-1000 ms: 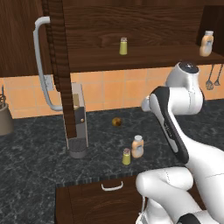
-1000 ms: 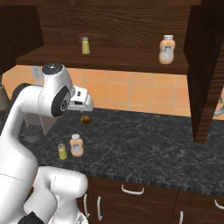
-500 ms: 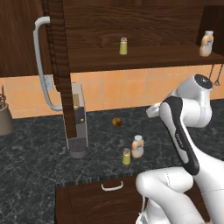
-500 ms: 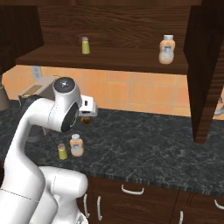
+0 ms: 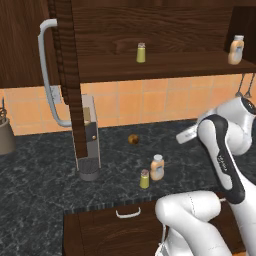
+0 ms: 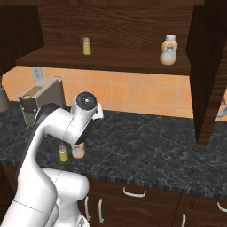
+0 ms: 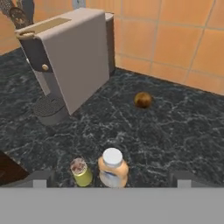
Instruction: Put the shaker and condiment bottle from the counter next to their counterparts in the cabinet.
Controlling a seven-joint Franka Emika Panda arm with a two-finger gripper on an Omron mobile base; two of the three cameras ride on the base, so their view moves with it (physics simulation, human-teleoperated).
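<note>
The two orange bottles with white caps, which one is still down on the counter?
The condiment bottle beside the shaker on the black counter; its twin stands on the cabinet shelf.

Shaker (image 5: 144, 178) beside condiment bottle (image 5: 157, 167) on counter (image 5: 45, 190)

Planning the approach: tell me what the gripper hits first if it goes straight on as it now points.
Likely the condiment bottle, with the shaker right beside it; both sit low between the wide-open finger tips. Depth is unclear, so it may meet the counter beyond.

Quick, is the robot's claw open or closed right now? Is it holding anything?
Gripper: open and holding nothing, above the shaker and the condiment bottle standing on the counter.
</note>
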